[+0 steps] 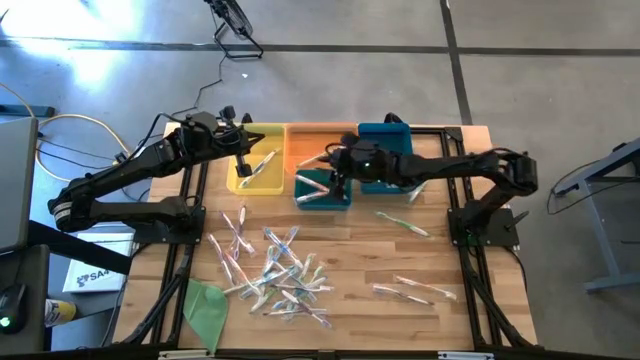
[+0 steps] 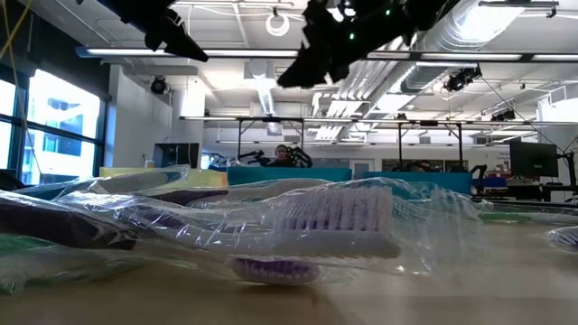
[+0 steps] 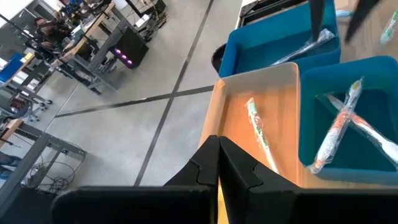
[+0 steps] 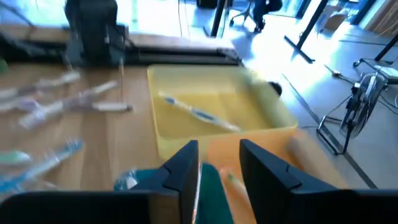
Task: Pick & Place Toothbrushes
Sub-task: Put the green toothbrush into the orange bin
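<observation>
Now our right gripper [image 1: 338, 183], fingers parted and empty, hangs over the teal bin [image 1: 322, 189]; lifting carelessly could snag toothbrushes [image 1: 318, 184] beneath. Left gripper [image 1: 243, 163] pinched shut.

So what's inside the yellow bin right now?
The yellow bin holds one wrapped toothbrush, lying diagonally on its floor. In the high view the left gripper hangs over the bin, so part of the floor under it is covered.

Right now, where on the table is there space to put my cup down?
Bare wood lies between the toothbrush pile and the two toothbrushes on the right. The green cloth fills the front left corner. The back is crowded with the bins and both grippers.
</observation>
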Action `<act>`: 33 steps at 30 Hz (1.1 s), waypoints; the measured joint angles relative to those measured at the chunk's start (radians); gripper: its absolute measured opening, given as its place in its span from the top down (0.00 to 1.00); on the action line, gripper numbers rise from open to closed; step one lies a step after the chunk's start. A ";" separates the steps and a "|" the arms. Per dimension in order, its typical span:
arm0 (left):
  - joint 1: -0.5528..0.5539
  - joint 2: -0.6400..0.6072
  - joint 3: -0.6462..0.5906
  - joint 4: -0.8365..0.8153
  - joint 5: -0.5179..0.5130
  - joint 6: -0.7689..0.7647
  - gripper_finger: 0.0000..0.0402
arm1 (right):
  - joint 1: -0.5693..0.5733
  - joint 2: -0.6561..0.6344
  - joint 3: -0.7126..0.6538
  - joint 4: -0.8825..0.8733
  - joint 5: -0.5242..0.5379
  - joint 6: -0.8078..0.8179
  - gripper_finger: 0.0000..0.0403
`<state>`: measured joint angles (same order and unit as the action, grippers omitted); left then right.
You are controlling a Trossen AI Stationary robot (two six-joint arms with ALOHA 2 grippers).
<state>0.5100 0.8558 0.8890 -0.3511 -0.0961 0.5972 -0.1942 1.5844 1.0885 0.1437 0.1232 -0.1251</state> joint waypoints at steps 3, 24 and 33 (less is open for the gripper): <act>0.000 0.000 0.000 0.000 0.000 0.000 1.00 | 0.006 -0.047 0.000 -0.009 -0.010 0.023 0.81; 0.000 0.000 0.000 -0.004 0.028 0.000 1.00 | 0.025 -0.156 -0.001 -0.181 -0.044 0.099 0.99; 0.000 0.000 0.000 -0.004 0.082 0.002 1.00 | 0.037 -0.309 -0.064 -0.228 -0.008 0.148 1.00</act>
<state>0.5102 0.8562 0.8890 -0.3550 -0.0143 0.5987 -0.1569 1.2758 1.0242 -0.0846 0.1152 0.0226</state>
